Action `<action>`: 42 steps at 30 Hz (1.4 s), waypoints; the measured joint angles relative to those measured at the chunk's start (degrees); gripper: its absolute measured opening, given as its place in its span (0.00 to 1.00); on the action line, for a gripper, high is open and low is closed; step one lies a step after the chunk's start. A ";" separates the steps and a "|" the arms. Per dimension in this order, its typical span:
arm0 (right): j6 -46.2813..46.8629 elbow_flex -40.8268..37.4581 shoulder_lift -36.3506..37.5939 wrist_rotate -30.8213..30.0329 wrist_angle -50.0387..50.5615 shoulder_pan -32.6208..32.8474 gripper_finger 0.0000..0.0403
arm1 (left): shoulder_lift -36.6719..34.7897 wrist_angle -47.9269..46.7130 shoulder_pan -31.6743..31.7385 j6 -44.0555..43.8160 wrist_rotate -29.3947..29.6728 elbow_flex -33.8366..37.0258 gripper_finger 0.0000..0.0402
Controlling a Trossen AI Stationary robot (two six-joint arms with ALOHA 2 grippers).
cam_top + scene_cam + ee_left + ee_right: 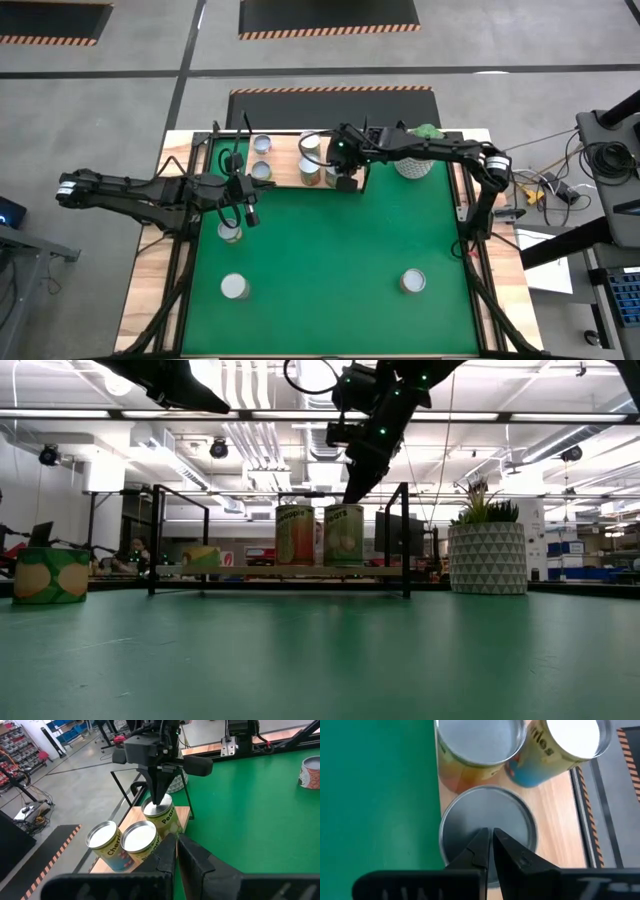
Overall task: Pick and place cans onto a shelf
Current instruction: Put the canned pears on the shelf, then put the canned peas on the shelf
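Right wrist view: right gripper (pixel 491 836), fingers pressed together and empty, hovers over a can (pixel 489 822) standing on the shelf (pixel 560 815), apparently just delivered.

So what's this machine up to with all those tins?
It is putting cans on a small wooden shelf at the back of the green mat. The right gripper hangs shut just above a can standing on the shelf, holding nothing. Several other cans stand on the shelf too. The left gripper is shut and empty, over the mat's left side. Three cans are on the mat, and a potted plant stands by the shelf.
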State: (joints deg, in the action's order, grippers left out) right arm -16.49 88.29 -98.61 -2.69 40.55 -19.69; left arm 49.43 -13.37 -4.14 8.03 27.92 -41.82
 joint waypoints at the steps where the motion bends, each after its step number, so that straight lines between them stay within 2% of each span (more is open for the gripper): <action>1: 0.01 -0.16 0.00 0.10 -0.04 0.08 0.03 | 0.00 0.00 0.00 0.00 0.00 0.00 0.00; 10: -0.05 0.31 0.13 0.14 2.91 0.33 0.03 | 0.00 0.00 0.00 0.00 -0.02 0.00 0.00; 23: -0.96 0.29 0.97 0.11 0.86 0.97 0.03 | 0.00 0.02 0.00 -0.05 -0.02 0.00 0.00; 27: -1.60 0.29 3.06 0.10 -1.48 3.28 0.03 | 0.00 -0.33 0.00 -3.32 -0.02 0.00 0.00; 32: -1.27 -0.28 7.20 -0.21 -2.15 8.49 0.03 | -0.02 -9.92 -0.31 -18.97 -0.19 -1.09 0.00; 36: -0.81 -3.16 11.03 -0.30 -3.00 14.32 0.03 | -0.01 -26.15 -1.55 -39.95 -1.78 -1.28 0.00; 39: -0.01 -9.19 14.39 -0.29 -8.61 18.66 0.03 | 0.87 -36.71 -3.47 -56.22 -5.05 -1.01 0.00; 42: -0.09 -17.35 18.23 -0.32 -17.03 22.33 0.03 | 2.50 -39.09 -5.72 -63.73 -10.86 -1.15 0.00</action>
State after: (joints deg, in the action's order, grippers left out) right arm -16.59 70.94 -80.38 -3.01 23.52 2.65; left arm 51.93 -52.46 -9.86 -55.70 17.07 -42.98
